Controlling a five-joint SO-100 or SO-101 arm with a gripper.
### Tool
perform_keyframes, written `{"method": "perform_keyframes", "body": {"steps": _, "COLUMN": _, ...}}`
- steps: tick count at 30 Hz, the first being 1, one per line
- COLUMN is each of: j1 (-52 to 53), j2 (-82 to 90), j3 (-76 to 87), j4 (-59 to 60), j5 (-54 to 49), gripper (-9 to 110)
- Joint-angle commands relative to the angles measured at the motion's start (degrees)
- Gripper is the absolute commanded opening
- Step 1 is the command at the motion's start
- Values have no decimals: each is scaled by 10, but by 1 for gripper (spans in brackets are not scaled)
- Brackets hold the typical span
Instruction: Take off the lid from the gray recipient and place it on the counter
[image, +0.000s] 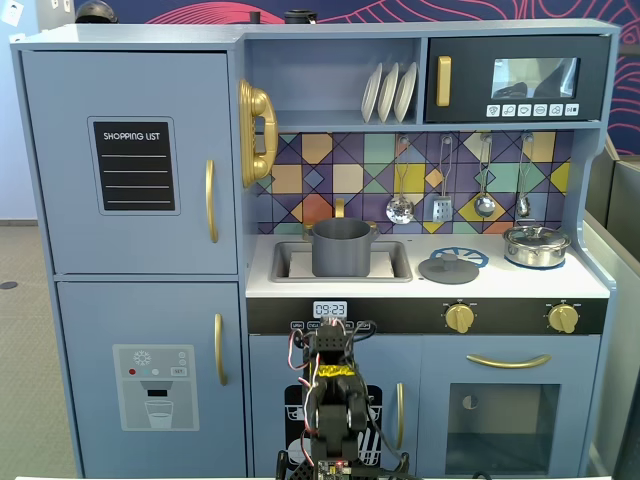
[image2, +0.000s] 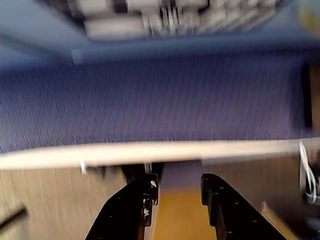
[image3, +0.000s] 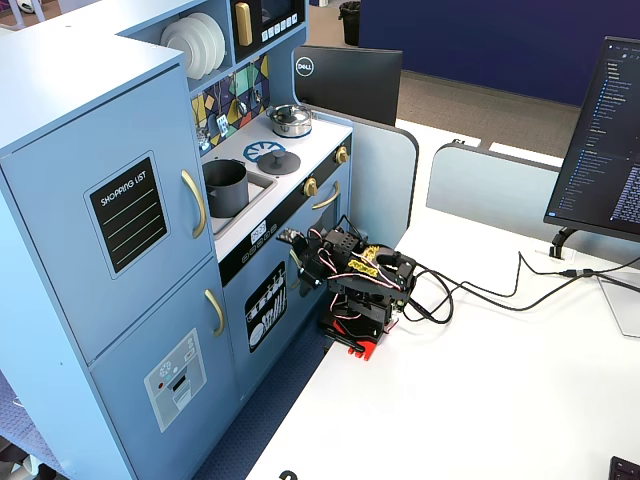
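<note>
The matte dark gray pot (image: 342, 249) stands open in the recessed sink, also in the other fixed view (image3: 226, 187). The flat gray lid (image: 448, 268) with its small knob lies on the white counter (image: 420, 285), over the blue burner print to the right of the sink; it also shows in the other fixed view (image3: 265, 155). My arm (image: 332, 385) is folded low in front of the kitchen, well below the counter. In the wrist view my gripper (image2: 179, 184) is open and empty, its black fingers (image2: 142, 197) apart, over the table edge and blue carpet.
A shiny steel pot (image: 536, 245) with its own lid stands at the counter's right end. Utensils (image: 400, 208) hang on the back wall. The arm's base (image3: 350, 335) sits on a white desk (image3: 480, 400) with cables and a monitor (image3: 610, 140) on the right.
</note>
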Motion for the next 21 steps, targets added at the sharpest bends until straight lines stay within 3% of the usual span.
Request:
{"method": "perform_keyframes", "body": {"steps": 1, "j1": 7, "j2": 29, "j3": 9, "j4": 69, "j5": -16, "gripper": 0}}
{"method": "perform_keyframes", "body": {"steps": 8, "j1": 5, "j2": 30, "j3": 9, "j4": 154, "j5": 3, "gripper": 1}}
{"method": "perform_keyframes", "body": {"steps": 21, "j1": 12, "j2": 31, "j3": 9, "j4": 157, "j5": 24, "gripper": 6}}
